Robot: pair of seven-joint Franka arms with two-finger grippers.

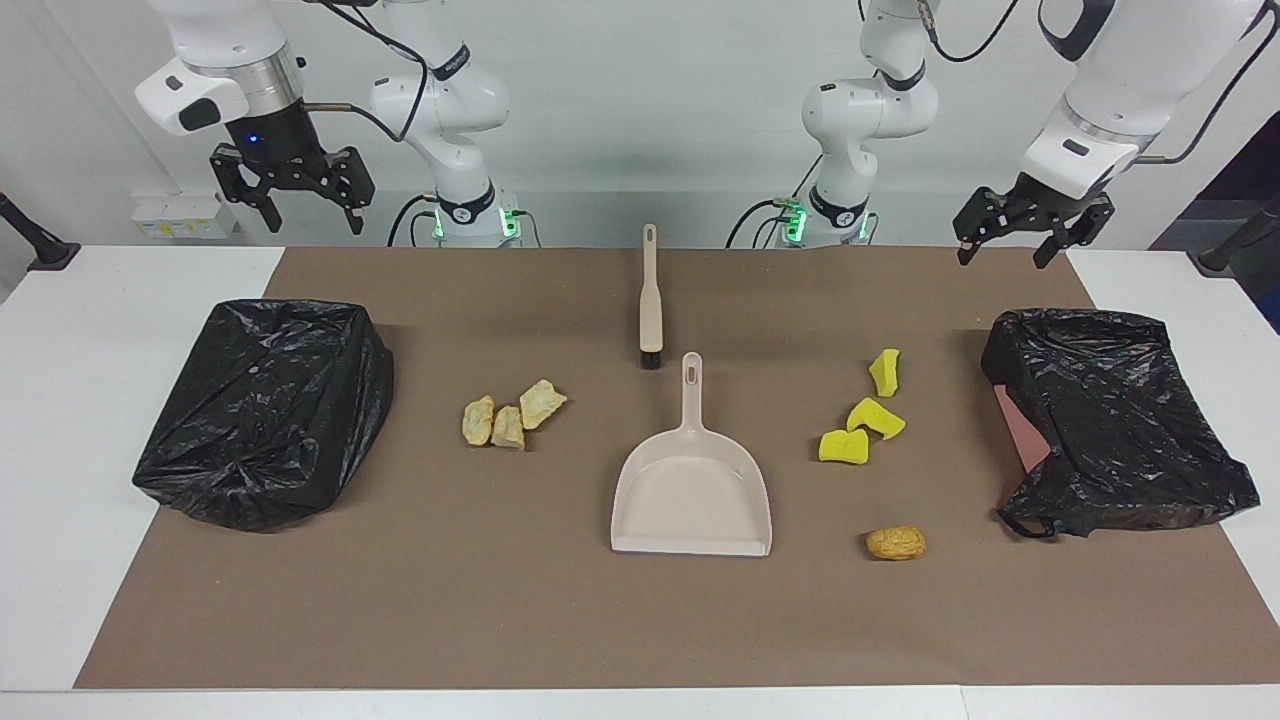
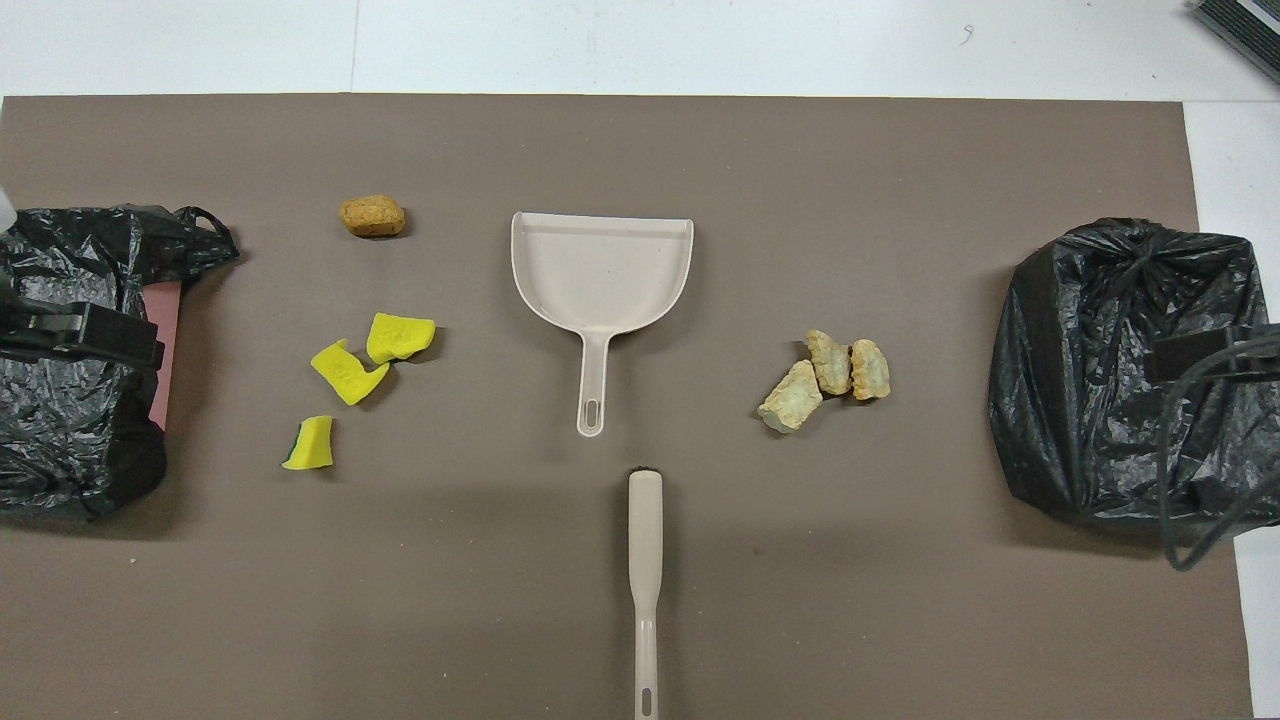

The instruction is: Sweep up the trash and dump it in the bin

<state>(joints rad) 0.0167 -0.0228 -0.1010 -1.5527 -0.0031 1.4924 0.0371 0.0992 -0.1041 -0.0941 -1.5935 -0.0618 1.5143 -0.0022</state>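
The trash lies in two groups on the brown mat. Three yellow sponge bits (image 1: 862, 417) (image 2: 362, 358) and a golden-brown lump (image 1: 895, 543) (image 2: 372, 216) lie toward the left arm's end. Three pale tan chunks (image 1: 510, 415) (image 2: 828, 376) lie toward the right arm's end. Between the groups lies the beige dustpan (image 1: 690, 490) (image 2: 600, 270), its handle pointing toward the robots. The beige brush (image 1: 650, 300) (image 2: 645, 570) lies nearer to the robots, bristles toward the dustpan. A black-bagged bin (image 1: 1110, 420) (image 2: 70, 400) stands at the left arm's end, another (image 1: 265, 410) (image 2: 1110, 370) at the right arm's. My left gripper (image 1: 1002, 258) and right gripper (image 1: 312, 222) hang open and empty, each above its bin.
The brown mat (image 1: 640, 620) covers most of the white table (image 1: 70, 400). A pink wall (image 1: 1020, 430) of the bin shows under the bag at the left arm's end. A cable loop (image 2: 1200, 500) hangs over the other bin in the overhead view.
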